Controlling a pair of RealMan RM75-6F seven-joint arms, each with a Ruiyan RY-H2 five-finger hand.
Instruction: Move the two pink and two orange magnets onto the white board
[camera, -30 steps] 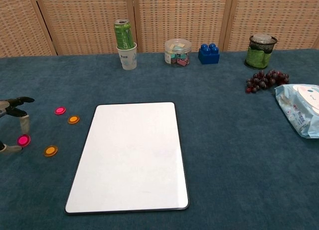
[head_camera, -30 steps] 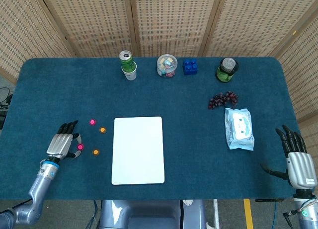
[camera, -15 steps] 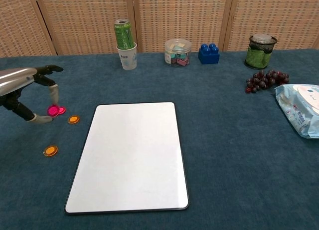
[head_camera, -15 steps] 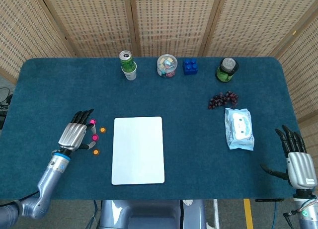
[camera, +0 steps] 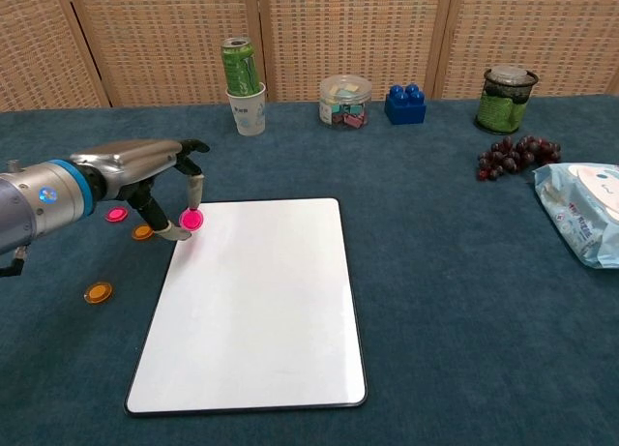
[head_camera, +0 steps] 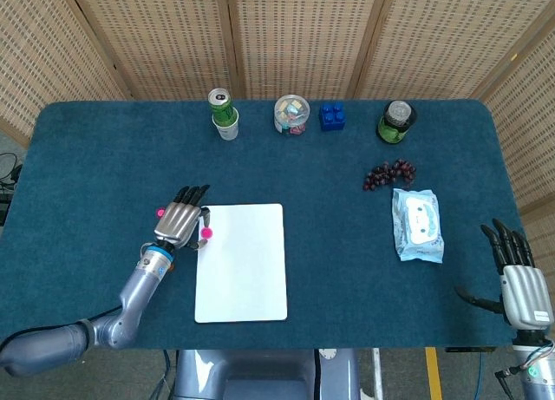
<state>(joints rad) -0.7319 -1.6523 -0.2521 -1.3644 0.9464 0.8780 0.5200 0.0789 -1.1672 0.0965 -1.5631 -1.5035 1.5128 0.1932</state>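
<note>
Chest view: left hand [camera: 160, 180] pinches pink magnet [camera: 191, 219].

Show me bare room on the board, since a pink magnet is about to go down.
The white rectangular board is bare all over. The left robot hand holds the round pink magnet at its upper left corner. Crowded: the cloth left of it, with two orange magnets and another pink magnet.

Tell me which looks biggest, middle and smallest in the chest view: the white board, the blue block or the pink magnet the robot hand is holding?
1. White board, by far the biggest.
2. Blue block, though it sits far back, which shrinks it.
3. Pink magnet in the left robot hand, clearly smallest despite being nearer.
</note>
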